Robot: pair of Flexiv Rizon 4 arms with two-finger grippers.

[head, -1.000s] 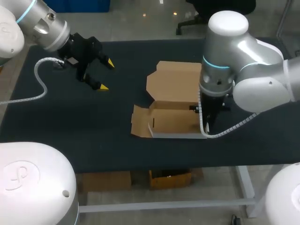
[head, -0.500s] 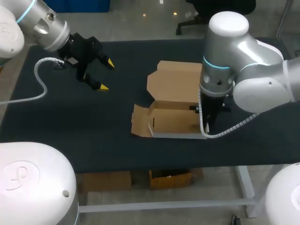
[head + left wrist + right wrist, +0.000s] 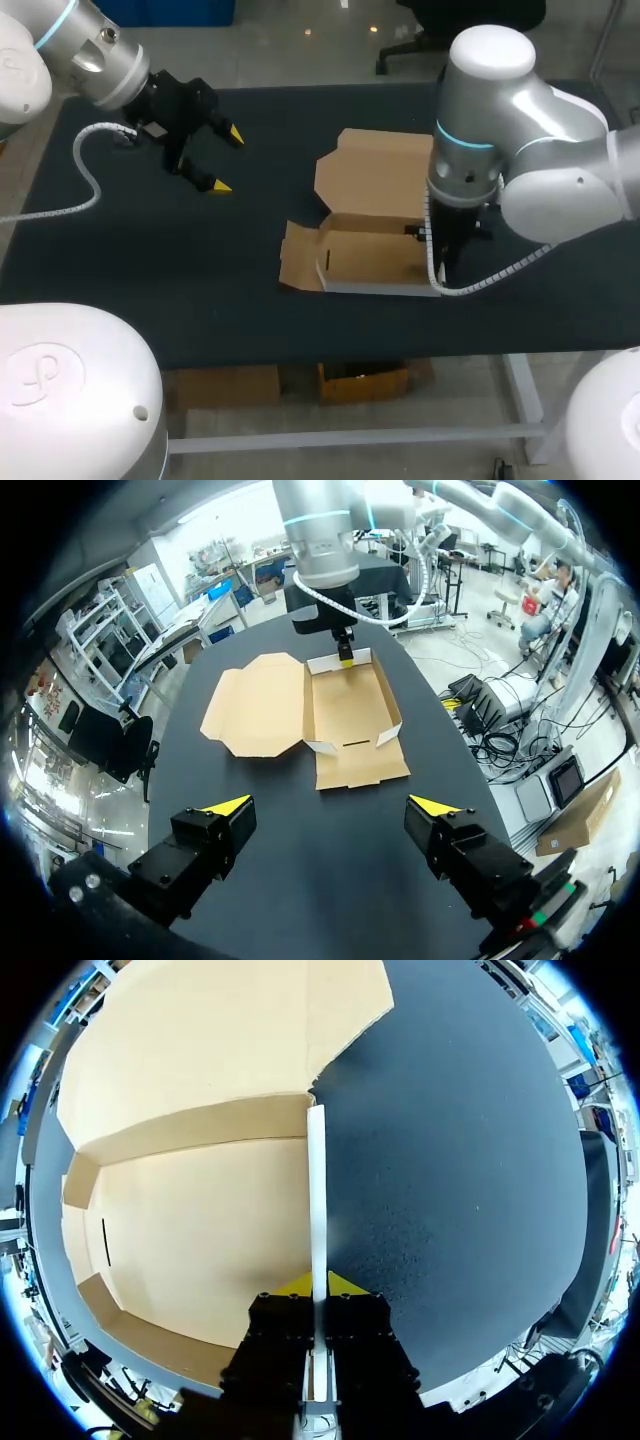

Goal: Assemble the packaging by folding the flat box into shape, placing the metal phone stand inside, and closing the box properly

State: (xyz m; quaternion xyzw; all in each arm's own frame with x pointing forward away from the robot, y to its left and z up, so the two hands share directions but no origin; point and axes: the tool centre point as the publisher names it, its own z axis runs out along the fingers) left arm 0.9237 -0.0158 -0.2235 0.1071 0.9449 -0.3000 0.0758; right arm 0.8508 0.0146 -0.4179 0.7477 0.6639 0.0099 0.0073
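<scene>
A brown cardboard box stands half folded at the table's middle, its tray open upward. Its lid lies flat behind the tray, and a side flap lies flat to the left. My right gripper is shut on the upright white-edged right side wall of the box. In the left wrist view its yellow tip shows at that wall. My left gripper hangs open over bare table far to the left, holding nothing. The tray looks empty inside. No metal phone stand is visible.
The black table top stretches wide between my left gripper and the box. A white coiled cable from my left arm hangs over the table's left part. The front edge runs just below the box.
My right arm and the box lid have shifted a hair to the right. The left arm is still.
</scene>
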